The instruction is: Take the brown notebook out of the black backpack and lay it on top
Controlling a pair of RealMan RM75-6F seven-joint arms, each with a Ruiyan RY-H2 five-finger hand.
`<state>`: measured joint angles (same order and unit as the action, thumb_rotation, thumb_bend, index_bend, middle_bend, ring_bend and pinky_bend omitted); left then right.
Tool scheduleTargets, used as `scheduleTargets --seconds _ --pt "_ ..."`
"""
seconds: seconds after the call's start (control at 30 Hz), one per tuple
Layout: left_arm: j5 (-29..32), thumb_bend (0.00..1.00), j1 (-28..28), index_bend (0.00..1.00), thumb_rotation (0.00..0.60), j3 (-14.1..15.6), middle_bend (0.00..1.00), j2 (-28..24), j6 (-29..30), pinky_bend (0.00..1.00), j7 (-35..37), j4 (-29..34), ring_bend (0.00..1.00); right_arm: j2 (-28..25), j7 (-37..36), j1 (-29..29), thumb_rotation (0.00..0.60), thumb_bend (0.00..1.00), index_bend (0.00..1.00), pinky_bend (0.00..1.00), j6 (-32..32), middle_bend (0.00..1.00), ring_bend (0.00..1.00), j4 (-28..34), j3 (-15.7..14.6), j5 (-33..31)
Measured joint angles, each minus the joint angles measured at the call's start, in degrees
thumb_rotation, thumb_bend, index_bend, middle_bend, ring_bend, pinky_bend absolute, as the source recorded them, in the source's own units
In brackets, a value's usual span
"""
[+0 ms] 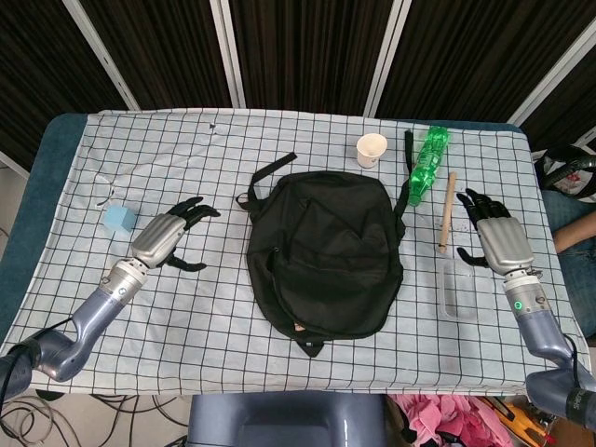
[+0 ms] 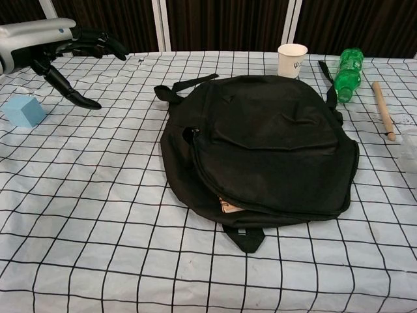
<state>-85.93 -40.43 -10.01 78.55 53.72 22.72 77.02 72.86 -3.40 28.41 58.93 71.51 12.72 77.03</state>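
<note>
The black backpack (image 1: 324, 253) (image 2: 260, 147) lies flat in the middle of the checked tablecloth. Its zip gapes at the near edge, where a small brown corner of the notebook (image 2: 228, 207) (image 1: 298, 327) peeks out; the remainder is hidden inside. My left hand (image 1: 172, 235) (image 2: 62, 45) hovers left of the bag, fingers spread, holding nothing. My right hand (image 1: 494, 233) is on the right side of the table beside a wooden stick, fingers apart and empty; the chest view does not show it.
A paper cup (image 1: 372, 149) (image 2: 292, 60) and a green bottle (image 1: 426, 164) (image 2: 347, 73) lie behind the bag. A wooden stick (image 1: 448, 210) (image 2: 383, 109) and a clear tray (image 1: 461, 289) sit at the right. A light blue cube (image 1: 118, 219) (image 2: 25, 110) sits at the left.
</note>
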Motion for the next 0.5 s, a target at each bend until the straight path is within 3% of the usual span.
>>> scheduleTargets --seconds 0.5 --pt "-0.42 0.07 0.38 0.21 0.6 1.73 0.19 -0.36 2.76 0.12 0.05 -0.12 0.0 0.72 2.08 0.26 0.6 0.24 0.0 0.12 1.44 0.02 0.06 1.84 -2.33 1.93"
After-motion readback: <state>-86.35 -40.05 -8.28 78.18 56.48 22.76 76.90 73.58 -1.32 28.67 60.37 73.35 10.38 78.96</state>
